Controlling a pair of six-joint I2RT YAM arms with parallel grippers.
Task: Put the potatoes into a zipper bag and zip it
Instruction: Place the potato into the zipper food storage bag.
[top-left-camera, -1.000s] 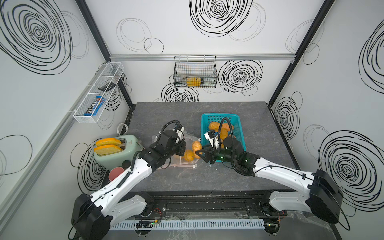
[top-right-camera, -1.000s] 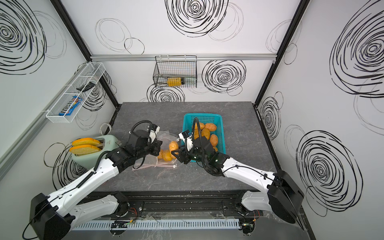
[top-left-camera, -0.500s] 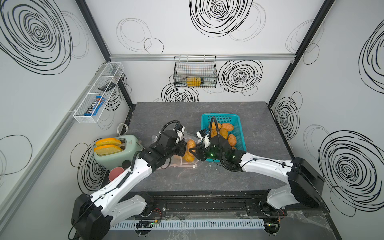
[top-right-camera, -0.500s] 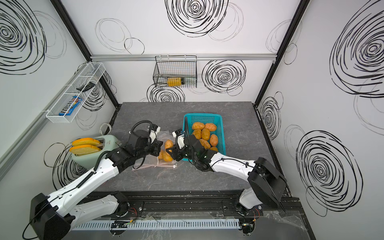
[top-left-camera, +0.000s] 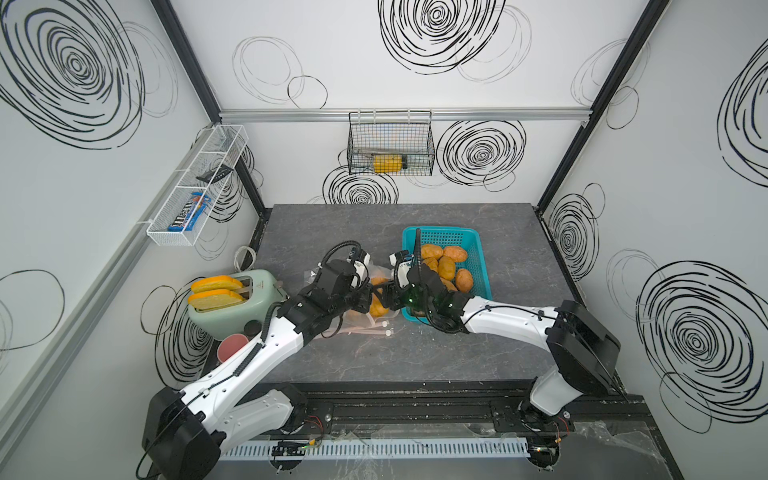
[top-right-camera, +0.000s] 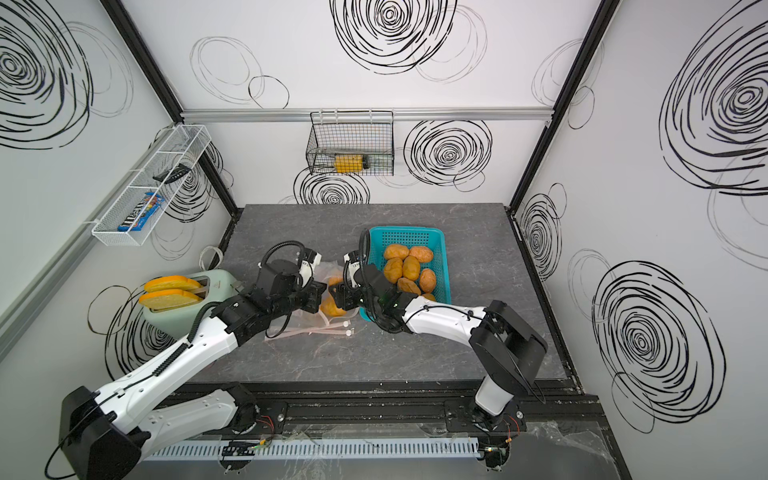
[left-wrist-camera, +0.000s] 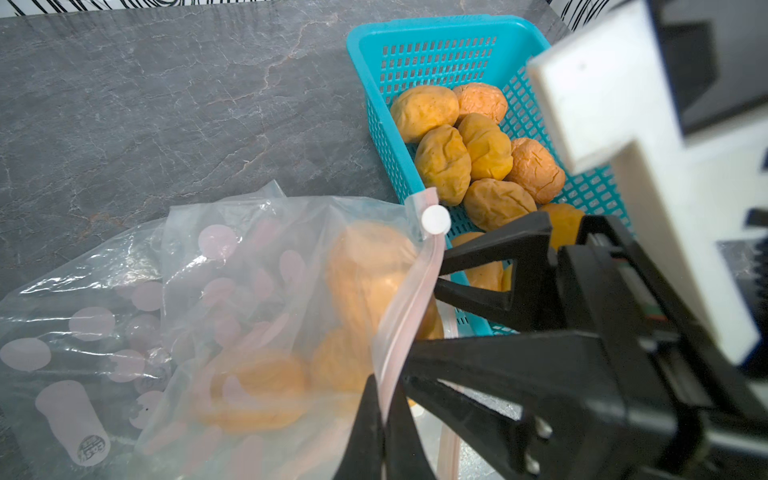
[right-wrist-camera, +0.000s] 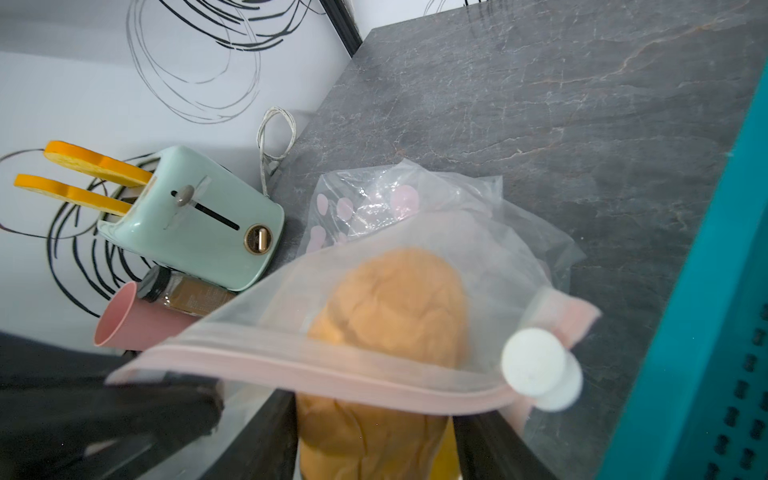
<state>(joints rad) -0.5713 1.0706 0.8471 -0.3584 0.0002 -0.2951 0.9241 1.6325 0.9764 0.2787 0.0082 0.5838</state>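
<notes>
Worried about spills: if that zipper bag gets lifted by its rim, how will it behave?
Probably floppy: the zipper bag is thin, crumpled film. It would likely sag under the potatoes inside. They might roll out, since its mouth stands open.

This place is a robotics laboratory test cell. White wall panels (top-left-camera: 353, 62) with black scribbles, black frame posts (top-left-camera: 189, 62) and an aluminium rail (top-left-camera: 415, 113) enclose one grey bench (top-left-camera: 374, 224); two white robot arms (top-left-camera: 270, 345) stand on a black track (top-left-camera: 415, 409) at its front.
</notes>
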